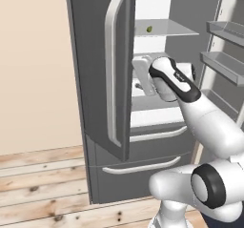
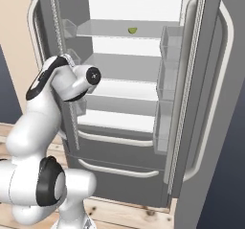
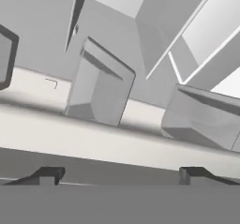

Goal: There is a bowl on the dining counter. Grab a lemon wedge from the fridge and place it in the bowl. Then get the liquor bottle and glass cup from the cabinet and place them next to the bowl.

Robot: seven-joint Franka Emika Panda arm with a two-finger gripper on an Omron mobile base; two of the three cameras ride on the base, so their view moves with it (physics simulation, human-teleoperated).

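1. Up above the gripper (image 3: 122, 175), on the top shelf (image 2: 119, 31) of the fridge (image 2: 143, 103), we see the lemon wedge (image 2: 132, 30): a small green-yellow piece lying toward the right part of that shelf in the right base view, and a small dark-green speck (image 1: 149, 29) in the left base view. It lies well apart from the hand, a shelf or more higher.

2. We see the gripper from the hand view as two small dark finger tips (image 3: 47, 175) rising at the bottom, standing far apart; the jaws are spread wide and nothing lies between them.

3. Ahead of the gripper in the hand view, we see pale shelf edges and two clear grey door bins (image 3: 101, 89), all tilted because the camera is rolled.

4. Around the gripper, we see that both upper doors are swung out. The left door (image 1: 100, 69), dark grey with a long pale curved handle (image 1: 113, 69), stands just to the hand's left in the left base view, and the wrist reaches past its edge into the lit interior at about the middle shelf level.

5. To the gripper's right, we see the right door (image 2: 201, 94) with its clear bins (image 2: 167, 70) stacked on the inner side.

6. Below the gripper, we see the two lower drawers (image 1: 143, 160) closed, each with a pale bar handle, and under them a light wood plank floor (image 1: 43, 184).

7. To the far left of the gripper, we see a plain beige wall (image 1: 33, 65).
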